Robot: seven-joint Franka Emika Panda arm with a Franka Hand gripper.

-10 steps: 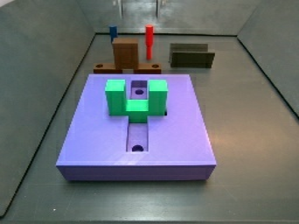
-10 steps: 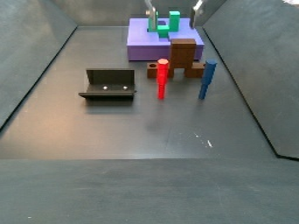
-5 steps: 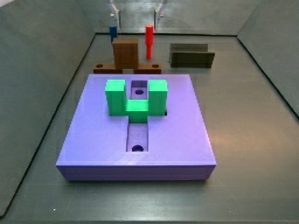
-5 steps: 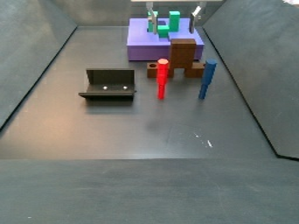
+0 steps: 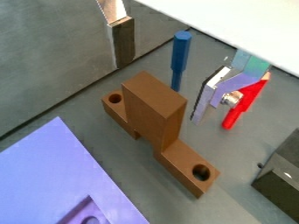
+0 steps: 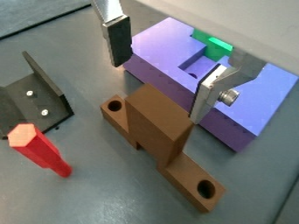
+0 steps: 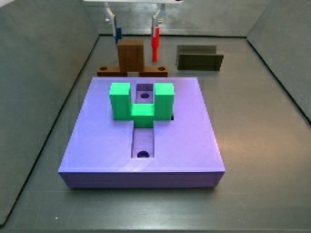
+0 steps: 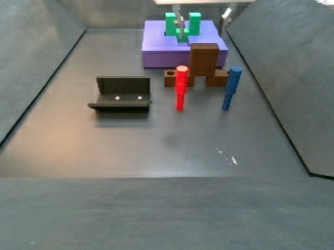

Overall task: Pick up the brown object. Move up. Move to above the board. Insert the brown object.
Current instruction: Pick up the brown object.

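The brown object (image 7: 127, 58) is an upside-down T-shaped piece lying on the floor just behind the board (image 7: 183, 136), with its upright block (image 5: 158, 109) standing up. It also shows in a side view as the brown object (image 8: 206, 61). My gripper (image 7: 135, 25) hangs open above it, touching nothing. In both wrist views the fingers (image 5: 122, 42) (image 6: 211, 87) stand wide apart on either side of the block, well above it. The gripper (image 6: 163, 63) holds nothing. The board (image 6: 163, 52) is a purple slab with a groove and a green U-shaped block (image 7: 142, 101) on top.
A red peg (image 7: 155, 41) and a blue peg (image 7: 118, 35) stand upright close to the brown object. The dark fixture (image 8: 120, 95) stands on the floor apart from them. Grey walls enclose the floor on all sides.
The gripper has come down into a side view from above and now hangs lower over the brown object. Nothing else has moved.
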